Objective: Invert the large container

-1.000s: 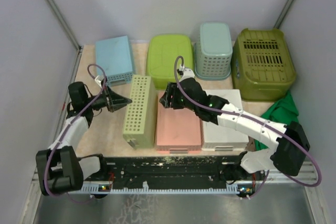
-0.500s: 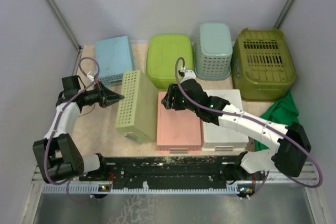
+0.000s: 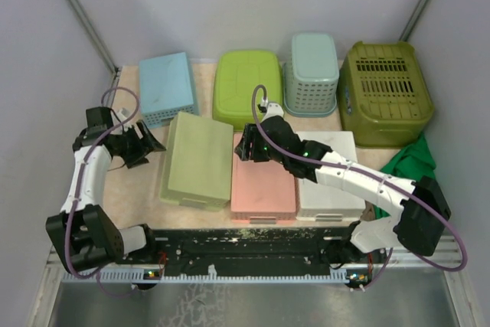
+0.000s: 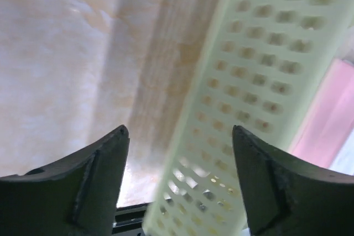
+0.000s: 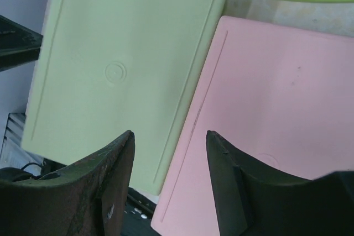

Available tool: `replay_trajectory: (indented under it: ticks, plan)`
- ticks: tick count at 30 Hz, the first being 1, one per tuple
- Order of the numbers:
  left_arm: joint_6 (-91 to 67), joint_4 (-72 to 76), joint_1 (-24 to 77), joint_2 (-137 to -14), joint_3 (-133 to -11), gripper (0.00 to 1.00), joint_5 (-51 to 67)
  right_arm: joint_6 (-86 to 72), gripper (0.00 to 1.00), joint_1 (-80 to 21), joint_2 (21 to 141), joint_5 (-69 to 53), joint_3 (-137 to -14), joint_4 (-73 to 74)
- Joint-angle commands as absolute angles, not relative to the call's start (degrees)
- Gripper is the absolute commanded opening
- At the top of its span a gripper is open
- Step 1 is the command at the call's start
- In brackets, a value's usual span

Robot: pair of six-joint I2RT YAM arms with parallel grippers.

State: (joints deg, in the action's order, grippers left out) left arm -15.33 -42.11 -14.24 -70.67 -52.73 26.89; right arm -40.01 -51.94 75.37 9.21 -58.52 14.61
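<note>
task's thing: the pale green container (image 3: 197,160) was seen still tipping over to bottom-up on the table (image 3: 142,197), at about 8 o'clock from the table's middle, its right edge just beside the pink container (image 3: 262,181).
left pincer: the left gripper (image 3: 145,145) was found released, jaws spread and nothing grasped, at 9 o'clock of the container, near its side wall.
right pincer: the right gripper (image 3: 246,145) was held at 3 o'clock of the container, over the pink container's far-left corner, jaws apart, nothing clasped.
step in hand: the flip was judged nearly done; only the container's last drop to flat and a clean withdrawal were left.
doing it well: the left fingers would best be drawn off toward 9 o'clock, clear of the holes; the right arm would best be raised straight up, so that no neighbour is nudged.
materials: thin moulded plastic, judged light and slightly springy.
textures: the base was smooth and matte, marked by a small moulded ring and shallow edge grooves.
shapes: a rounded rectangle; the walls were pierced by rows of small round holes.
</note>
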Motion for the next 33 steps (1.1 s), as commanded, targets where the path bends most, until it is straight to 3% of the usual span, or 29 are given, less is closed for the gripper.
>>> replay_trajectory:
  ticks: [1,9,14,16,19,22,27,33]
  plan:
    - [-13.1,-49.0,-13.9,-67.0,-61.8,0.86,14.0,-38.7,0.55,-51.7,75.6,9.6,-61.0,13.6]
    - [-14.5,-52.7,-8.3,-65.6,-73.4,0.99,2.7,-36.0,0.61,-51.4,73.7,18.9,-62.7,21.1]
    - [-19.9,-49.7,6.9,-65.6,-73.8,1.0,-4.2,-34.7,0.69,-45.2,70.1,27.2,-63.8,29.3]
    - [-21.8,-46.7,13.2,-66.0,-72.8,1.0,-3.9,-33.9,0.71,-40.6,67.6,29.0,-63.9,32.0]
    - [-23.0,-41.8,20.0,-67.9,-71.9,1.0,-2.7,-31.2,0.85,-34.3,62.9,32.2,-64.7,36.0]
    - [-22.2,-38.6,25.0,-70.6,-72.7,1.0,-0.9,-28.0,0.86,-28.9,59.4,36.4,-66.4,39.0]
    - [-17.7,-34.9,26.9,-73.6,-78.2,1.0,4.7,-23.1,0.87,-20.7,56.6,37.0,-71.0,41.4]
    - [-13.0,-24.3,26.9,-69.0,-80.1,1.0,1.8,-22.1,0.88,-20.3,56.0,35.7,-79.8,42.3]
